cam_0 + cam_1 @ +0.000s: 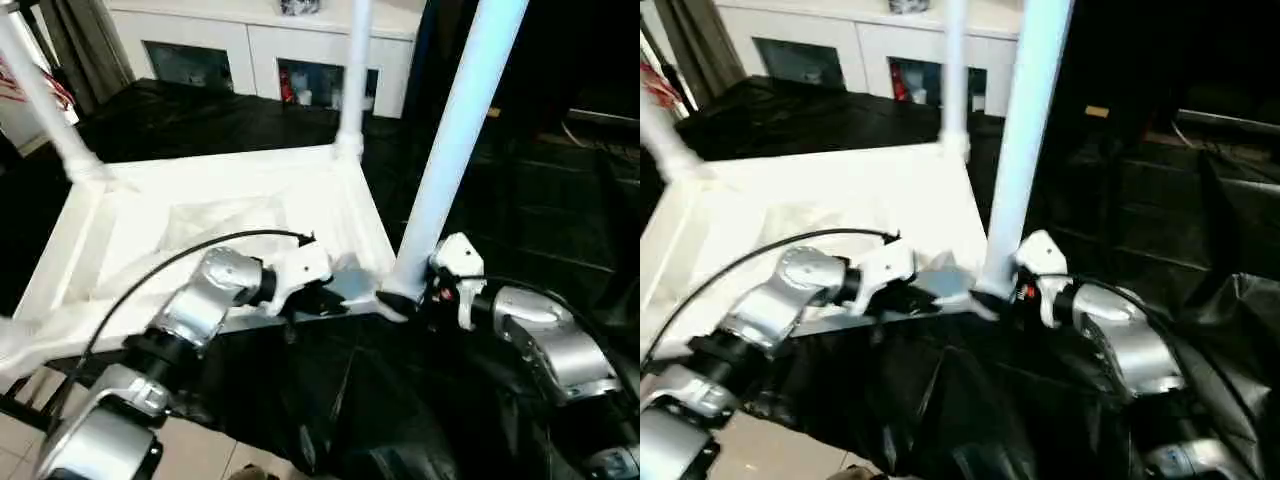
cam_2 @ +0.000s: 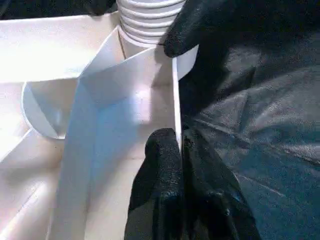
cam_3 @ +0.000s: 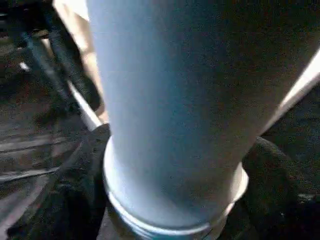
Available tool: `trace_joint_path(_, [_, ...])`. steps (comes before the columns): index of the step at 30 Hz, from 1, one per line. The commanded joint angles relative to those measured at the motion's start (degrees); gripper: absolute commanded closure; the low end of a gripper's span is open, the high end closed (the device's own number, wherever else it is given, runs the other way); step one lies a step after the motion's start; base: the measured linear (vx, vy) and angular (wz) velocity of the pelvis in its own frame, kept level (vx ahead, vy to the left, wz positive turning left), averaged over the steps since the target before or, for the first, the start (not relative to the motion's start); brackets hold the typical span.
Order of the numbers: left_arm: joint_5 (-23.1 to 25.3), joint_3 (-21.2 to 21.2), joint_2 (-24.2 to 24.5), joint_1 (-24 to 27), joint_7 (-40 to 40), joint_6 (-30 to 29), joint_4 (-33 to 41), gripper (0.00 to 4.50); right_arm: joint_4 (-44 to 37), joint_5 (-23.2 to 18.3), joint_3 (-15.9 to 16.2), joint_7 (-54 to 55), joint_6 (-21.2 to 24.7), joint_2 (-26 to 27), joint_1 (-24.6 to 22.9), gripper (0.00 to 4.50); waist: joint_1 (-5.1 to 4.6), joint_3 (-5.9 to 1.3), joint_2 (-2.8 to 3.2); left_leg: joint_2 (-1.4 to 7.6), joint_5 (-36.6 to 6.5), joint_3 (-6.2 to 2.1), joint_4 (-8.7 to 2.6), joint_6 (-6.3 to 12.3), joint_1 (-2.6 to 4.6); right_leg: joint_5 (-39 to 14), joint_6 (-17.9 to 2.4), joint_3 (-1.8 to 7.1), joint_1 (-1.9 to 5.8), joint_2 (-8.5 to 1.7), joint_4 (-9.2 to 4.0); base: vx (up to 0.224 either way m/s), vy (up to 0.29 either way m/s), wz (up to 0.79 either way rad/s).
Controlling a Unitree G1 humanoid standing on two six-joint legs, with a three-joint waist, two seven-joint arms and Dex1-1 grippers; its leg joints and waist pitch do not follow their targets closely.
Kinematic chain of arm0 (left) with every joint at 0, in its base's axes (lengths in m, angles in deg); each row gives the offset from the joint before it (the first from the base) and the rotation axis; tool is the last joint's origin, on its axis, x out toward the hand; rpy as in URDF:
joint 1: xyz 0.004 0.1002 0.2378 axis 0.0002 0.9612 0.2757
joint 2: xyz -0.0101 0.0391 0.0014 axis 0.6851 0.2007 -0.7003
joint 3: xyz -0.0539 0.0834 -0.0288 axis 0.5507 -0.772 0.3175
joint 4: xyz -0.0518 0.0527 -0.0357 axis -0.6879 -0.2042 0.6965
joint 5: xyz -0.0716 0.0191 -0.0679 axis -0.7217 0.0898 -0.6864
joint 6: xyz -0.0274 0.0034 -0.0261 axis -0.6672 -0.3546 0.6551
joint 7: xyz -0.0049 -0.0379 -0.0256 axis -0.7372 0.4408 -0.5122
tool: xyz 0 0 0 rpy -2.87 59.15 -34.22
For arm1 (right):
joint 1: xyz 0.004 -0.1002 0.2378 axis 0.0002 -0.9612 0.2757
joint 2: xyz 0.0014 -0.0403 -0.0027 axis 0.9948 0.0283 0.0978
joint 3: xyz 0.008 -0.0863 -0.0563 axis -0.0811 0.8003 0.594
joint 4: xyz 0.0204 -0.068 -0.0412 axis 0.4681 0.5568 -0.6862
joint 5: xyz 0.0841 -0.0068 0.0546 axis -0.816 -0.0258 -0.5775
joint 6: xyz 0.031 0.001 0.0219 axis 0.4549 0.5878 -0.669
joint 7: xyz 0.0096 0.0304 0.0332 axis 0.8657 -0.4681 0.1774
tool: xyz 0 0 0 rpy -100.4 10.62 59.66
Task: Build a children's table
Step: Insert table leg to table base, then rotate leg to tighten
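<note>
The children's table (image 1: 230,230) lies upside down on the black-covered surface (image 1: 180,120), three legs seated. Left claw (image 2: 176,145) pinches its rim; right claw (image 1: 405,300) straddles the 3 o'clock leg (image 1: 455,130), apparently screwing it in.

Silver forearms (image 1: 205,300), white wrist housings, black cable (image 1: 150,275), black fingers (image 2: 165,165).

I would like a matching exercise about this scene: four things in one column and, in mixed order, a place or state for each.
1 left hand
2 right hand
3 far leg
4 cabinet

A around the near leg at its base
B shut on the tabletop at its rim
C beyond the tabletop, with glass doors
D upright in a far corner socket

Pairs: 1-B, 2-A, 3-D, 4-C
</note>
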Motion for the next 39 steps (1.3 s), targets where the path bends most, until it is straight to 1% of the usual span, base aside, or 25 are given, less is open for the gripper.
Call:
trace_joint_path(1, [-0.4, -1.9, 0.0, -0.2, 3.3, 1.9, 1.3, 4.5, -1.4, 0.6, 0.3, -0.5, 0.6, -0.9, -0.1, 1.27, -0.05, -4.5, -0.05, 3.31, -5.1, -0.96, -3.7, 4.58, 0.52, -3.7, -15.9, 2.96, 3.72, -5.09, -3.08, 0.0, 0.0, 0.0])
trace_joint_path(5, [-0.7, -1.9, 0.4, -0.2, 4.3, 1.9, 1.5, 4.5, -2.5, 0.1, 0.3, -1.8, 1.4, -1.3, -0.5, 1.62, 0.07, -4.67, -0.18, 3.28, -3.6, -0.95, -3.53, 4.9, 0.51, -1.6, -16.0, 2.98, 3.78, -5.04, -2.78, 0.0, 0.0, 0.0])
trace_joint_path(8, [-0.6, -1.9, 0.5, -0.1, 4.6, 1.8, 1.3, 4.5, -3.2, -0.3, 0.7, -2.3, 1.7, -1.6, -1.0, 1.69, 0.25, -4.76, -0.19, 3.27, -2.6, -0.95, -3.41, 5.57, 0.48, -0.7, -16.0, 2.94, 3.77, -5.04, -2.66, 0.0, 0.0, 0.0])
trace_joint_path(10, [-0.7, -1.4, 0.1, 0.1, 3.8, 1.0, 1.1, 4.5, -3.4, -0.8, 0.5, -2.0, 2.4, -0.9, -1.5, 1.74, 0.46, -4.71, -0.38, 3.24, -2.9, -0.88, -3.41, 5.62, 0.53, -1.6, -15.9, 2.92, 3.72, -5.03, -2.76, 0.0, 0.0, 0.0])
trace_joint_path(11, [-0.8, -0.8, -0.6, 0.1, 2.3, 0.5, 0.7, 4.5, -3.0, -1.0, 0.0, -0.6, 2.8, 0.1, -1.7, 1.74, 0.5, -4.69, -0.34, 3.27, -3.0, -0.89, -3.42, 5.54, 0.52, -2.1, -15.8, 2.94, 3.71, -5.06, -2.77, 0.0, 0.0, 0.0])
trace_joint_path(12, [-0.6, -0.1, -1.8, -0.2, -0.2, -0.3, -0.3, 4.5, -1.6, -0.7, -1.0, 2.6, 2.8, 2.1, -1.4, 1.74, 0.48, -4.63, -0.64, 3.27, -3.3, -0.81, -3.45, 5.38, 0.53, -3.1, -15.6, 2.96, 3.63, -5.05, -2.94, 0.0, 0.0, 0.0])
trace_joint_path(13, [-0.5, 0.3, -2.4, -0.4, -1.5, -0.7, -0.9, 4.5, -0.8, -0.3, -1.6, 4.5, 2.7, 3.0, -1.2, 1.75, 0.42, -4.61, -0.42, 3.21, -3.7, -0.82, -3.46, 4.73, 0.57, -4.4, -15.5, 2.96, 3.44, -5.12, -3.01, 0.0, 0.0, 0.0])
trace_joint_path(14, [0.4, 0.9, -3.6, -1.0, -4.8, -0.8, -2.4, 4.5, 1.3, 0.8, -2.5, 9.0, 2.3, 5.0, -0.6, 1.75, 0.37, -4.53, -0.67, 3.09, -4.0, -0.8, -3.49, 4.39, 0.55, -5.5, -15.3, 2.91, 3.44, -5.06, -3.25, 0.0, 0.0, 0.0])
trace_joint_path(15, [0.8, 1.1, -4.0, -1.2, -6.1, -0.8, -3.0, 4.5, 2.1, 1.3, -2.9, 10.7, 2.1, 5.7, -0.3, 1.75, 0.27, -4.37, -0.55, 3.02, -5.1, -0.83, -3.58, 3.37, 0.6, -8.1, -14.7, 2.91, 3.31, -5.04, -3.51, 0.0, 0.0, 0.0])
trace_joint_path(16, [1.6, 1.6, -5.3, -1.9, -9.6, -1.6, -4.5, 4.5, 4.2, 1.6, -4.2, 15.0, 2.7, 7.7, 0.4, 1.75, 0.1, -4.3, -0.66, 2.91, -6.3, -0.9, -3.66, 2.5, 0.62, -10.7, -13.9, 2.87, 3.39, -5.0, -3.69, 0.0, 0.0, 0.0])
trace_joint_path(17, [2.2, 1.9, -6.1, -2.4, -11.7, -2.0, -5.4, 4.5, 5.6, 1.7, -5.1, 17.9, 3.0, 9.1, 0.9, 1.75, 0.04, -4.19, -0.57, 2.94, -6.9, -0.94, -3.8, 2.08, 0.78, -12.0, -13.5, 2.86, 3.23, -4.96, -3.84, 0.0, 0.0, 0.0])
trace_joint_path(18, [2.9, 2.1, -7.3, -2.9, -14.6, -2.6, -6.4, 4.5, 7.6, 1.7, -6.5, 22.2, 3.5, 11.0, 1.7, 1.75, -0.26, -4.11, -0.66, 2.78, -8.1, -0.86, -3.8, 1.43, 0.9, -14.4, -12.9, 2.93, 3.12, -5.0, -4.18, 0.0, 0.0, 0.0])
trace_joint_path(19, [3.4, 2.4, -8.4, -3.4, -17.0, -3.3, -7.3, 4.5, 9.3, 1.6, -7.7, 26.0, 4.1, 12.6, 2.5, 1.75, -0.32, -4.17, -0.65, 2.71, -8.1, -0.88, -3.81, 0.95, 0.97, -15.5, -12.2, 2.93, 3.16, -5.03, -4.35, 0.0, 0.0, 0.0])
trace_joint_path(21, [3.8, 3.0, -10.4, -4.1, -20.6, -4.6, -8.6, 4.5, 11.9, 1.4, -9.3, 31.7, 4.6, 15.1, 3.7, 1.75, -0.69, -4.12, -0.49, 2.66, -8.0, -0.92, -3.85, 0.8, 0.7, -15.4, -11.9, 2.97, 3.23, -4.98, -4.39, 0.0, 0.0, 0.0])
trace_joint_path(22, [4.1, 3.4, -11.8, -4.6, -23.5, -5.3, -9.5, 4.5, 13.6, 2.0, -10.0, 34.9, 4.2, 16.7, 4.6, 1.75, -0.6, -4.17, -0.53, 2.62, -7.9, -1.03, -3.83, 0.66, 0.74, -15.5, -11.6, 2.84, 3.28, -4.98, -4.46, 0.0, 0.0, 0.0])
trace_joint_path(24, [4.9, 3.6, -14.4, -5.4, -28.0, -4.8, -11.3, 4.5, 16.4, 2.6, -10.8, 39.2, 2.2, 19.9, 6.2, 1.75, -0.95, -4.26, -0.49, 2.52, -7.8, -1.03, -3.84, 0.67, 0.68, -14.7, -11.6, 2.85, 3.2, -4.86, -4.47, 0.0, 0.0, 0.0])
trace_joint_path(25, [5.3, 3.5, -15.1, -5.6, -29.3, -4.0, -11.9, 4.5, 17.0, 2.9, -10.9, 39.9, 1.2, 20.7, 6.7, 1.75, -0.89, -4.38, -0.52, 2.53, -7.5, -1.05, -3.78, 0.9, 0.63, -14.1, -11.5, 2.86, 3.28, -5.02, -4.44, 0.0, 0.0, 0.0])
trace_joint_path(27, [5.7, 2.9, -15.9, -5.7, -29.0, -2.1, -12.2, 4.5, 17.5, 3.0, -10.8, 38.9, -1.5, 21.7, 7.2, 1.75, -0.78, -4.5, -0.57, 2.57, -6.7, -1.03, -3.71, 1.4, 0.54, -12.1, -11.8, 2.9, 3.33, -5.0, -4.27, 0.0, 0.0, 0.0])
trace_joint_path(28, [5.7, 2.8, -15.9, -5.7, -28.8, -1.8, -12.1, 4.5, 17.4, 2.7, -10.8, 38.2, -1.7, 21.7, 7.2, 1.19, -0.73, -4.66, -0.59, 2.61, -5.6, -1.11, -3.68, 2.04, 0.4, -9.5, -12.1, 2.9, 3.57, -4.96, -3.88, 0.0, 0.0, 0.0])
trace_joint_path(29, [5.5, 2.6, -15.6, -5.5, -27.7, -1.5, -11.6, 4.5, 16.7, 2.4, -10.3, 36.3, -2.0, 21.3, 7.0, 1.05, -0.74, -4.69, -0.54, 2.65, -5.2, -1.1, -3.66, 2.44, 0.32, -8.3, -12.4, 2.88, 3.61, -4.94, -3.72, 0.0, 0.0, 0.0])
trace_joint_path(31, [5.5, 2.2, -14.9, -5.1, -26.1, -0.8, -10.9, 4.5, 15.5, 1.9, -9.8, 34.1, -2.0, 20.6, 6.7, 1.0, -0.74, -4.68, -0.41, 2.69, -4.9, -1.12, -3.6, 3.76, 0.27, -5.9, -13.4, 2.84, 3.71, -5.03, -3.5, 0.0, 0.0, 0.0])
trace_joint_path(34, [4.9, 1.6, -13.1, -3.9, -22.4, 0.1, -9.2, 4.5, 12.8, 1.8, -8.4, 29.5, -1.2, 18.5, 5.9, 0.62, -0.76, -4.79, -0.55, 2.72, -3.8, -1.16, -3.53, 4.63, 0.1, -4.0, -14.0, 2.79, 3.96, -5.06, -3.18, 0.0, 0.0, 0.0])
trace_joint_path(36, [4.7, 1.1, -11.7, -3.1, -19.8, 1.2, -8.4, 4.5, 11.0, 1.5, -7.5, 25.4, 0.0, 16.6, 5.2, 0.58, -0.82, -4.74, -0.6, 2.7, -3.9, -1.11, -3.47, 4.94, 0.1, -3.9, -14.3, 2.76, 3.98, -5.0, -3.22, 0.0, 0.0, 0.0])
trace_joint_path(37, [4.5, 0.9, -11.2, -2.8, -18.7, 1.4, -8.1, 4.5, 10.3, 1.1, -7.4, 23.8, 0.2, 15.9, 4.9, 0.51, -0.87, -4.7, -0.49, 2.82, -4.2, -1.05, -3.49, 5.21, 0.14, -4.0, -14.5, 2.85, 3.94, -5.09, -3.23, 0.0, 0.0, 0.0])
trace_joint_path(39, [3.4, 0.8, -9.6, -1.7, -14.9, 1.8, -6.6, 4.5, 7.4, 1.2, -5.4, 18.0, -0.7, 12.5, 3.3, 0.51, -0.78, -4.57, -0.47, 2.87, -5.8, -1.05, -3.57, 4.91, 0.33, -6.0, -14.4, 2.77, 3.85, -5.06, -3.53, 0.0, 0.0, 0.0])
